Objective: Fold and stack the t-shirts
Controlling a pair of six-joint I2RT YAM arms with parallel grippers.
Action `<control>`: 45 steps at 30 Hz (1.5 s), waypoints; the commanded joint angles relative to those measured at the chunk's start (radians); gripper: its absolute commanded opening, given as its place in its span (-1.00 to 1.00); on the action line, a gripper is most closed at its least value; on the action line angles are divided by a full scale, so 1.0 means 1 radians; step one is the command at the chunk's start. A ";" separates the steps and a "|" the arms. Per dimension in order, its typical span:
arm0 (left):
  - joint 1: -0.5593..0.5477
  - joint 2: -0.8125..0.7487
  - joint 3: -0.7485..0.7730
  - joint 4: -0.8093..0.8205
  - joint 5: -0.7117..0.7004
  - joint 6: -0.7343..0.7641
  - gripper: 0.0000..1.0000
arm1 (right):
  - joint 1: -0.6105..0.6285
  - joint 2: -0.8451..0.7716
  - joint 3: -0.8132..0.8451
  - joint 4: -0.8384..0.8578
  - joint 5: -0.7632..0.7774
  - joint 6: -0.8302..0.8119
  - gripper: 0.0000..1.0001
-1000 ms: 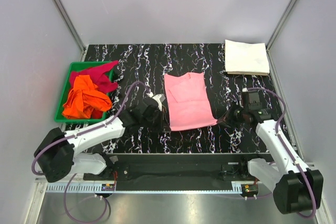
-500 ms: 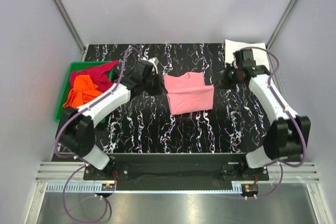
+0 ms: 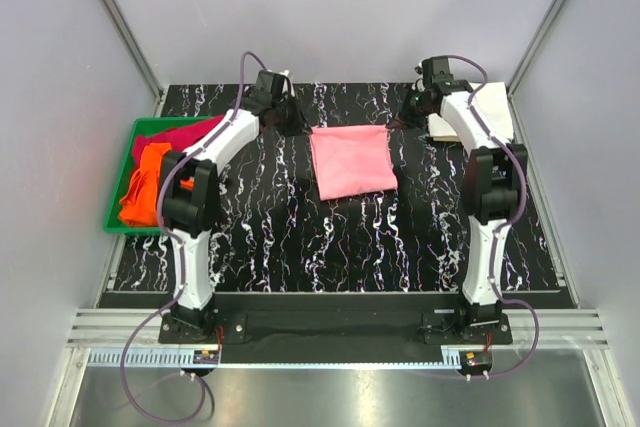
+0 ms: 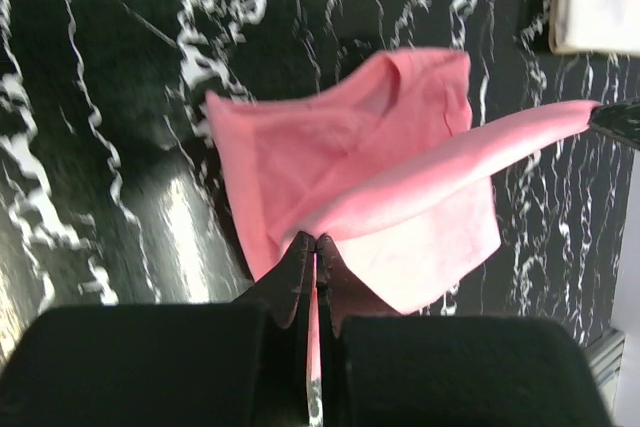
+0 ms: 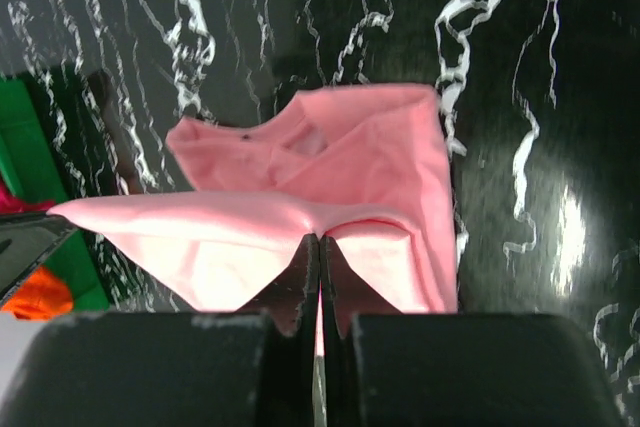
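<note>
change: over the last second both arms are swinging from the near edge out to the far edge, carrying the near hem of the pink t-shirt (image 3: pixel 350 160) over itself; it is now showing about half as long as before
meaning: the crosswise fold is likely closing; the hem is not laid down yet
left gripper (image 4: pixel 315 247): jaws pinched together on a corner of the pink hem
right gripper (image 5: pixel 320 247): jaws pinched together on the other corner
pink t-shirt: lying mid-table (image 3: pixel 300 237) toward the far side, lifted edge stretching taut between the two grippers
green tray (image 3: pixel 118 187): sitting at the left edge, holding the orange t-shirt (image 3: pixel 145 187) and the magenta t-shirt (image 3: pixel 185 137), both crumpled and not yet folded
white t-shirt (image 3: pixel 495 112): lying folded at the far right corner, probably serving as the stack base
remaining: releasing this fold, stacking pink, then the two in the tray
</note>
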 commanded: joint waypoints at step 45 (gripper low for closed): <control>-0.092 0.070 -0.124 0.054 0.110 0.156 -0.16 | -0.013 -0.139 -0.518 0.232 -0.020 -0.042 -0.70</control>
